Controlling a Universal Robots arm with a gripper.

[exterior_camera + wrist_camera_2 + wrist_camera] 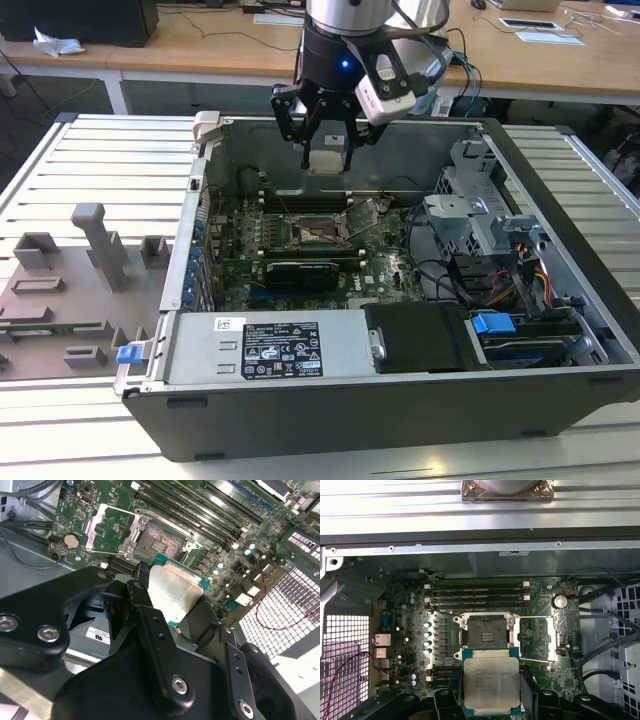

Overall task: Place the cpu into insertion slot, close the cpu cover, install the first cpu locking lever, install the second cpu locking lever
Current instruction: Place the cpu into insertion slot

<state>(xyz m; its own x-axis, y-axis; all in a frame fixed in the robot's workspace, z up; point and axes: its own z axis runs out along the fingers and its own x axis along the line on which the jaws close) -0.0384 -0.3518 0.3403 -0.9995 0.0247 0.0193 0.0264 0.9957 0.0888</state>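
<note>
Cpu (491, 682), pinched by its side edges in the hand (327, 148), closed snug on it. Hangs up above the insertion slot (485, 632), not in it yet. Looks light, thin, stiff, easy to break; best held by the edges, kept flat.

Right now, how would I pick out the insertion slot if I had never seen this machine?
Inside the open computer case, look at the green motherboard. Near its middle, beside the long black memory slots, sits the insertion slot. It alone is square, with a dark centre and a silvery metal rim.
</note>
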